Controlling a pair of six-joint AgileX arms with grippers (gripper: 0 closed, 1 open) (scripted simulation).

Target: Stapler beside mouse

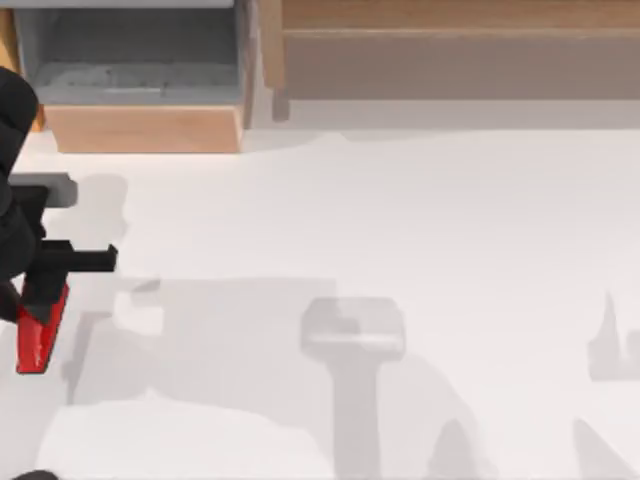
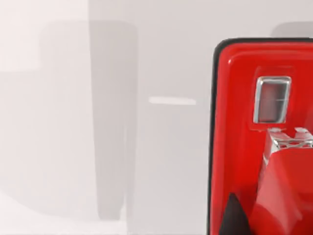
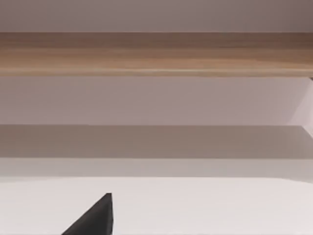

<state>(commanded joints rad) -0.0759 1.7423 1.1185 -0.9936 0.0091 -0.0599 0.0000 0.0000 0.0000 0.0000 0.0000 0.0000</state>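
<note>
Left hand point(image 1: 45, 285) at far left edge of top view, clenched on stapler point(image 1: 40, 330), apparently just above desk point(image 1: 400, 220). Transport barely begun imo; placing beside mouse still left. Right hand state: can't tell.

You see the stapler point(image 2: 234, 147) in glossy red plastic with a shiny metal inset; the table point(image 1: 400, 220) looks matt, smooth white; the shelf point(image 3: 156, 54) shows wood grain.
</note>
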